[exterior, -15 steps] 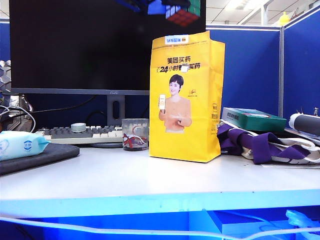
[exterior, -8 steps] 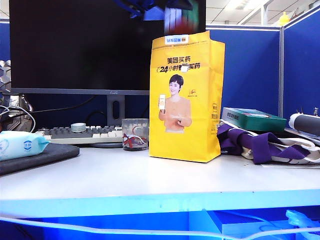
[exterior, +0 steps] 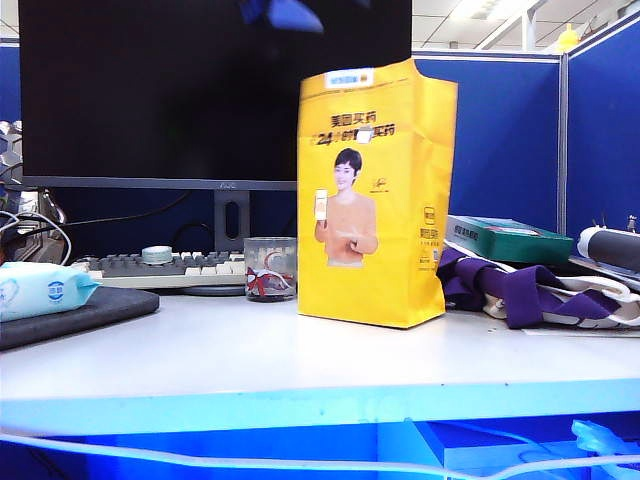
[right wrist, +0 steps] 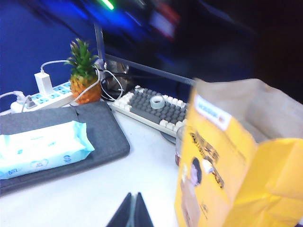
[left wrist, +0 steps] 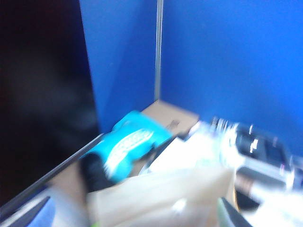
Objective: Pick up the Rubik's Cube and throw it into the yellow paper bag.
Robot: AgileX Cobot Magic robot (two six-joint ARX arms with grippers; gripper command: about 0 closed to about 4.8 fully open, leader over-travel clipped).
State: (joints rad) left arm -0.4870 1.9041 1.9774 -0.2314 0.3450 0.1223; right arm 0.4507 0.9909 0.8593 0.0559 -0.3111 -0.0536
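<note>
1. The left gripper (exterior: 288, 12) is only a blue blur at the top edge of the exterior view, above and slightly left of the yellow paper bag (exterior: 375, 200). Its jaws stand apart.
2. The right gripper (right wrist: 134, 212) hangs over the table (exterior: 300, 360) near the bag, fingertips pressed together, holding nothing.
3. The Rubik's Cube shows in no view. I judge it lies inside the bag, so the throw seems finished; next the left arm should withdraw without catching the rim.
4. Both wrist views look into the bag's open mouth, though the left is blurred. Only the right wrist view shows the pineapple (right wrist: 83, 71).
</note>
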